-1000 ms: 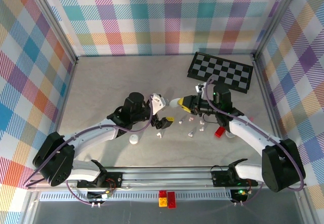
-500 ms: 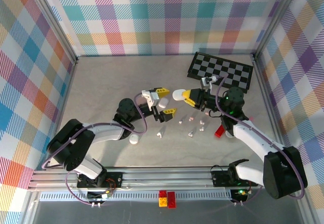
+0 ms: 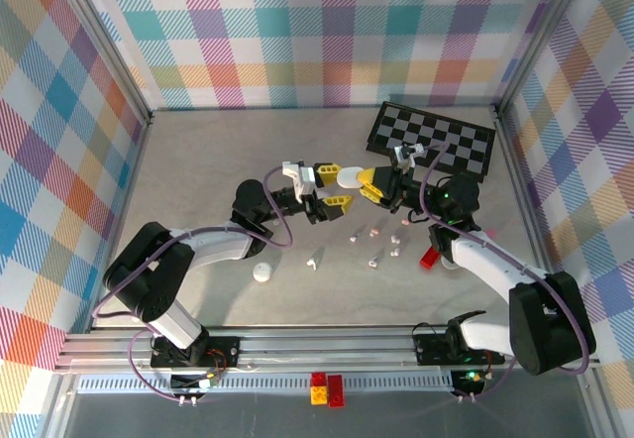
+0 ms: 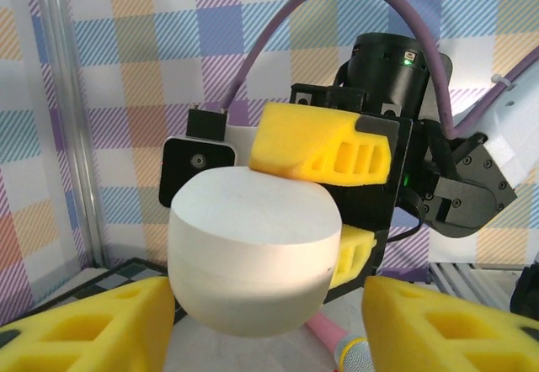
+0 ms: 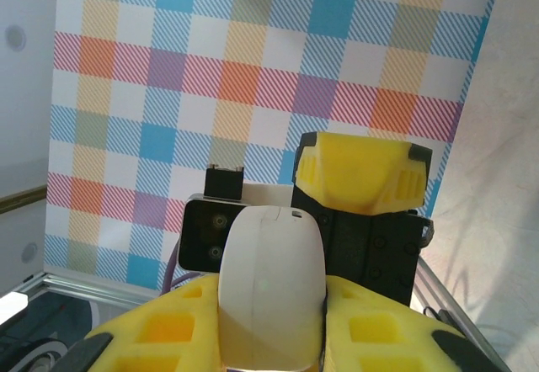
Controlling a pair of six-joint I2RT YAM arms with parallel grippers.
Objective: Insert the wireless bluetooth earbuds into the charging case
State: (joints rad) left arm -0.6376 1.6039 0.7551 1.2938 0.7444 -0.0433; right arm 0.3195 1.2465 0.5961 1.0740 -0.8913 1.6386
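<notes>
The white pebble-shaped charging case hangs in the air, lid closed, with my right gripper shut on it. In the right wrist view the case sits tight between the yellow pads. My left gripper faces it from the left, open, one finger on each side of the case, with a gap at both fingers. Several tiny earbuds lie scattered on the table below, one white earbud further left.
A black-and-white chessboard lies at the back right. A red block rests beside the right arm. A small white round object sits near the left arm. A pink stick with a mesh tip lies by the right arm.
My left gripper rose and moved right until its fingers straddle the case, and its jaws have narrowed. The right gripper lifted the case slightly toward the back.
</notes>
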